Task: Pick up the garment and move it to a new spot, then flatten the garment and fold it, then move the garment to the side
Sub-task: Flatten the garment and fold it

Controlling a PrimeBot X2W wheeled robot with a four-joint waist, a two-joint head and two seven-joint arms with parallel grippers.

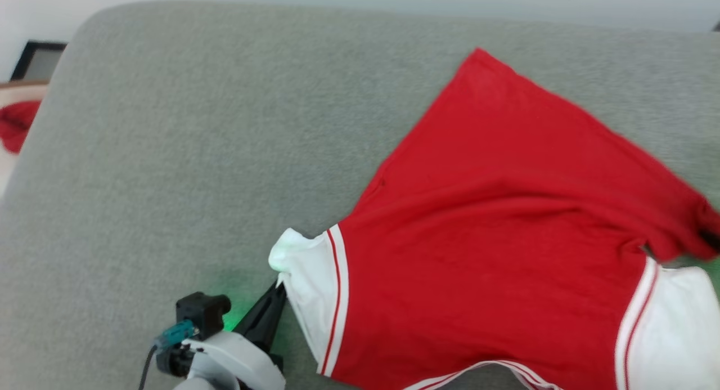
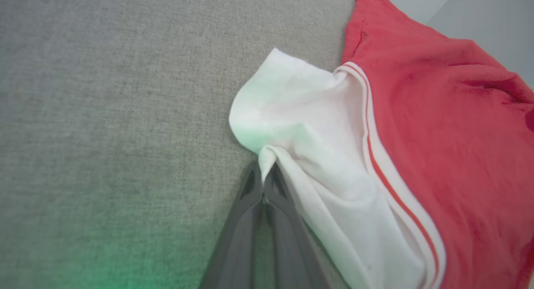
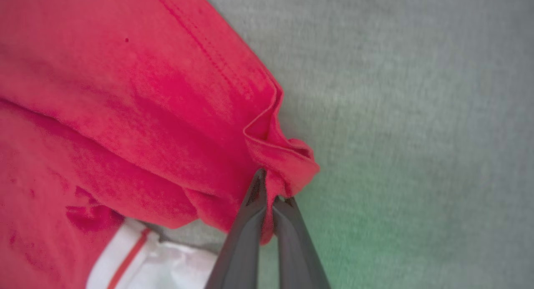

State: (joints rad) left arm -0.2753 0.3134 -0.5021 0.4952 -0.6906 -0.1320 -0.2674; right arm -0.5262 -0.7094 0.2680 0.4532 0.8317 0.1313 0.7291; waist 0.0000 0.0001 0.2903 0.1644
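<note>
Location: the garment (image 1: 495,221) lies on the right half of the grey fabric-covered bench (image 1: 169,153), plain red face up, reaching the bench's near edge. No lettering is visible on this face.

Left hand (image 1: 278,288): closed, with the fingertips pinching the edge of the white sleeve (image 2: 300,126) near the middle of the bench's near side. The fingers point up and to the right towards the bench's far right corner and lie low over the cloth. The sleeve is bunched above the pinch.

Right hand (image 3: 269,189): closed on a puckered fold of the garment's red edge, which sits on the right side of the bench. The fabric is gathered at the tips.

Assessment: the step in hand appears to be flattening, with the two hands drawing the garment taut between them.

Recommendations:
- Pull the hands apart evenly and keep them low to the bench so the body settles without ridges.
- Keep both pinches shallow and firm, as thin jersey cloth is likely to slip.
- Release only once the creases running across the red panel have gone and both sleeves lie out flat.
</note>
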